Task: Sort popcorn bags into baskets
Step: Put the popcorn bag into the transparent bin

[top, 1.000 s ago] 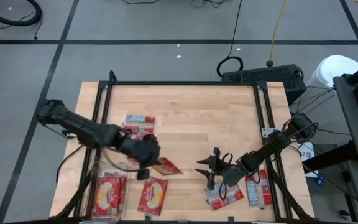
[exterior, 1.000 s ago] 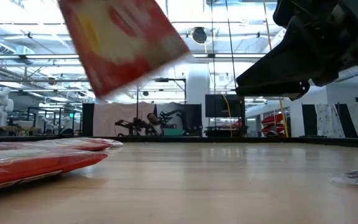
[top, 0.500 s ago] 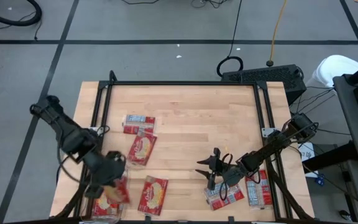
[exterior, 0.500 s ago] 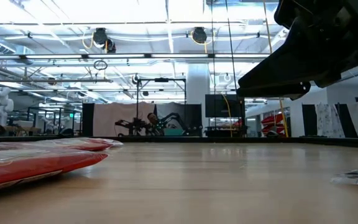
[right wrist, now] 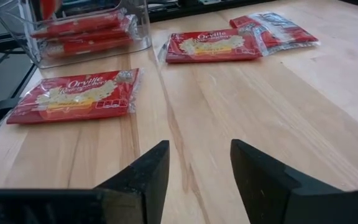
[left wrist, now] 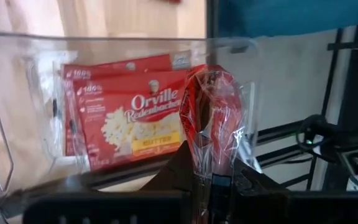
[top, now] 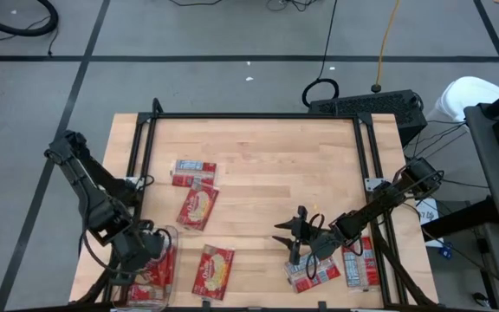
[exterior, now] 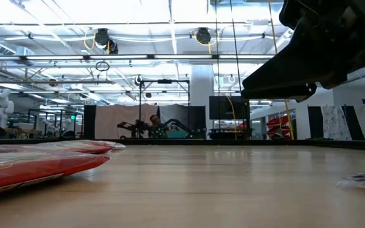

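My left gripper (top: 148,249) is over the see-through plastic bin (top: 170,232) at the table's near left corner, shut on a red popcorn bag (left wrist: 213,118) that shows edge-on in the left wrist view. Other red bags (left wrist: 129,121) lie flat on the bin's floor. More bags lie flat on the table: two at the left middle (top: 193,171) (top: 197,208), one near the front edge (top: 213,271), two at the right front (top: 314,271) (top: 359,264). My right gripper (top: 294,236) is open and empty, low over the table right of centre; its fingers stand apart in the right wrist view (right wrist: 194,168). My left gripper pinches one end of the bag (left wrist: 211,163) between its two fingers, coming from above and pointing down into the bin. The bag hangs below the fingers, edge-on to the wrist camera, its wrapper crinkled. Whether its lower end touches the bags underneath, I cannot tell.
The black frame rails (top: 249,116) run along the table's far, left and right sides. In the low view two bags (exterior: 37,164) lie at the left and my right arm (exterior: 322,44) hangs at the upper right. Bare wood (top: 275,173) lies at the table's middle and far part.
My left gripper has carried the bag from the table's middle toward the near left corner and now holds it over the bin. The bag has left the low view. My right arm has kept still.
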`<action>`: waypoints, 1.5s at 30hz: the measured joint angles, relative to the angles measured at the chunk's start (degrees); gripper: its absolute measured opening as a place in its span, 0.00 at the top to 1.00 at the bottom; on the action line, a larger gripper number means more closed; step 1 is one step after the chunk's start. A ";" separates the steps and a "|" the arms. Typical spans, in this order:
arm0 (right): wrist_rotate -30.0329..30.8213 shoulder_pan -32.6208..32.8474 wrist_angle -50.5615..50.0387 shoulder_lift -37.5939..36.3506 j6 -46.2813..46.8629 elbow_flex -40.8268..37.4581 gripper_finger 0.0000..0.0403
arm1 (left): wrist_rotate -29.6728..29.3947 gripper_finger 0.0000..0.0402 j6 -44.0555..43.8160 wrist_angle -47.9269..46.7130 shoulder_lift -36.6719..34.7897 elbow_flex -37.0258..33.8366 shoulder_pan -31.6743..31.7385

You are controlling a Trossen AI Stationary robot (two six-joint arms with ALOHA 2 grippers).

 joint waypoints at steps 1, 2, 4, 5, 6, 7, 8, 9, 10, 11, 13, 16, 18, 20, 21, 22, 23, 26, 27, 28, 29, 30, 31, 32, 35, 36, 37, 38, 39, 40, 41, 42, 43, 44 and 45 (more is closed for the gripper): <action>0.00 0.00 0.00 0.00 0.17 0.00 0.60 | 0.02 0.94 -0.41 0.14 0.00 -0.67 -0.11; 0.00 0.00 -0.02 0.00 0.45 0.00 0.60 | 0.00 0.94 -1.06 0.24 0.00 -1.25 -0.19; 0.00 0.00 -0.02 0.00 0.60 0.00 0.60 | 0.00 0.94 -2.37 0.22 0.00 -2.34 -0.24; 0.00 0.00 -0.02 0.00 0.60 0.00 0.60 | 0.02 0.94 -3.22 0.22 0.00 -2.81 -0.24; 0.00 0.00 -0.04 0.00 0.60 0.00 0.60 | 0.02 0.93 -4.12 0.23 0.00 -3.21 -0.24; 0.00 0.00 -0.04 0.00 0.60 0.00 0.60 | -0.02 0.93 -5.12 0.25 0.00 -3.61 -0.24; 0.00 0.00 -0.04 0.00 0.60 0.00 0.60 | -0.07 0.93 -5.97 0.27 0.00 -3.99 -0.26; 0.00 0.00 -0.02 0.00 0.60 0.00 0.60 | -0.08 0.92 -6.42 0.29 0.00 -4.38 -0.35; 0.00 0.00 -0.02 0.00 0.60 0.00 0.60 | -0.18 0.91 -6.78 0.29 0.00 -4.71 -0.48; 0.00 0.00 -0.04 0.00 0.60 0.00 0.60 | -0.29 0.90 -7.06 0.28 0.00 -4.93 -0.57; 0.00 0.00 -0.03 0.00 0.62 0.00 0.60 | -0.41 0.86 -7.22 0.26 0.00 -5.26 -0.68; 0.00 -0.02 -0.04 0.00 0.62 0.00 0.60 | -0.48 0.81 -7.20 0.20 0.00 -5.49 -0.68; 0.00 0.00 -0.04 0.00 0.62 0.00 0.60 | -1.09 0.78 -7.22 0.21 0.00 -5.51 -0.68; 0.00 -0.01 -0.04 0.00 0.62 0.00 0.60 | -2.42 0.76 -7.22 0.22 0.00 -5.51 -0.68; 0.00 -0.02 -0.04 0.00 0.63 0.00 0.60 | -3.09 0.74 -7.20 0.22 0.00 -5.51 -0.68; 0.00 -0.01 -0.04 0.00 0.63 0.00 0.60 | -3.62 0.73 -7.22 0.20 0.00 -5.51 -0.68; 0.00 0.00 -0.04 0.00 0.65 0.00 0.60 | -3.79 0.72 -7.23 0.21 0.00 -5.51 -0.68; 0.00 -0.02 -0.04 0.00 1.04 0.00 0.60 | -4.05 0.69 -7.67 0.21 0.00 -5.51 -0.68; 0.00 -0.02 -0.06 0.02 1.04 0.00 0.60 | -4.05 0.69 -7.93 0.20 0.00 -5.51 -0.68; 0.00 0.00 -0.06 0.00 1.04 0.00 0.60 | -4.05 0.68 -8.27 0.19 0.00 -5.51 -0.68; 0.00 0.00 -0.07 0.00 1.04 0.00 0.60 | -4.05 0.67 -8.66 0.18 0.00 -5.51 -0.68; 0.00 -0.01 -0.05 0.00 1.04 0.00 0.60 | -4.07 0.67 -9.04 0.18 0.00 -5.51 -0.68; 0.00 -0.01 -0.07 0.00 1.04 0.00 0.60 | -4.07 0.66 -9.33 0.16 0.00 -5.51 -0.68; 0.00 0.00 -0.04 0.00 1.04 0.00 0.60 | -4.07 0.65 -9.66 0.14 0.00 -5.51 -0.68; -0.01 0.00 -0.07 0.00 1.04 0.00 0.60 | -4.08 0.64 -10.61 0.11 0.02 -5.51 -0.68; -0.02 0.00 -0.07 0.02 1.04 0.00 0.60 | -4.07 0.63 -10.74 0.11 0.02 -5.51 -0.68; -0.02 -0.01 -0.06 0.00 1.04 0.00 0.60 | -4.07 0.63 -10.94 0.11 0.02 -5.51 -0.68; -0.03 -0.01 -0.05 0.00 1.05 0.00 0.60 | -4.07 0.63 -11.11 0.11 0.02 -5.51 -0.68; -0.07 0.00 -0.06 0.00 1.06 0.00 0.60 | -4.07 0.63 -11.37 0.10 0.02 -5.51 -0.68; -0.11 0.00 -0.04 0.00 1.06 0.00 0.60 | -4.07 0.63 -11.54 0.07 0.02 -5.51 -0.68; -0.13 0.00 -0.04 0.00 1.06 0.00 0.60 | -4.07 0.63 -11.60 0.01 0.02 -5.51 -0.68; -0.15 0.00 -0.04 0.00 1.06 0.00 0.60 | -4.07 0.63 -11.63 -0.02 0.02 -5.51 -0.68; -0.17 0.00 -0.04 0.00 1.06 0.00 0.60 | -4.07 0.64 -11.67 -0.02 0.02 -5.51 -0.69; -0.17 0.00 -0.04 0.00 1.06 0.00 0.60 | -4.07 0.64 -11.68 -0.03 0.02 -5.51 -0.70; -0.17 0.00 -0.05 0.01 1.06 0.00 0.60 | -4.07 0.64 -11.68 -0.05 0.02 -5.51 -0.70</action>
